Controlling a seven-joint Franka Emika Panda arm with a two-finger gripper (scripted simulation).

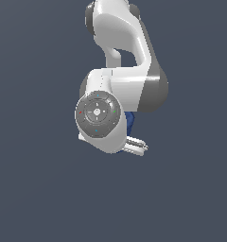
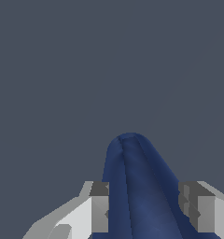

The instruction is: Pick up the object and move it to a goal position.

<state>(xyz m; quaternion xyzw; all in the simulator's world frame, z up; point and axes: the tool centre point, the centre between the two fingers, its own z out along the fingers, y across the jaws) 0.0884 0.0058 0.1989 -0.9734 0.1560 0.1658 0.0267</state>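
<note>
The object, a dark blue tapered ridged cylinder [image 2: 139,186], sits between my two fingers in the wrist view, and both pads press against its sides. In the exterior view only a small blue patch of it [image 1: 129,120] shows behind the white wrist. My gripper [image 2: 144,207] is shut on the object. In the exterior view the gripper [image 1: 138,145] pokes out below the wrist toward the exterior view's right, held up in the air.
The white arm [image 1: 129,61] fills the upper middle of the exterior view, with its round grey flange [image 1: 97,114] facing the camera. Plain dark grey background surrounds everything.
</note>
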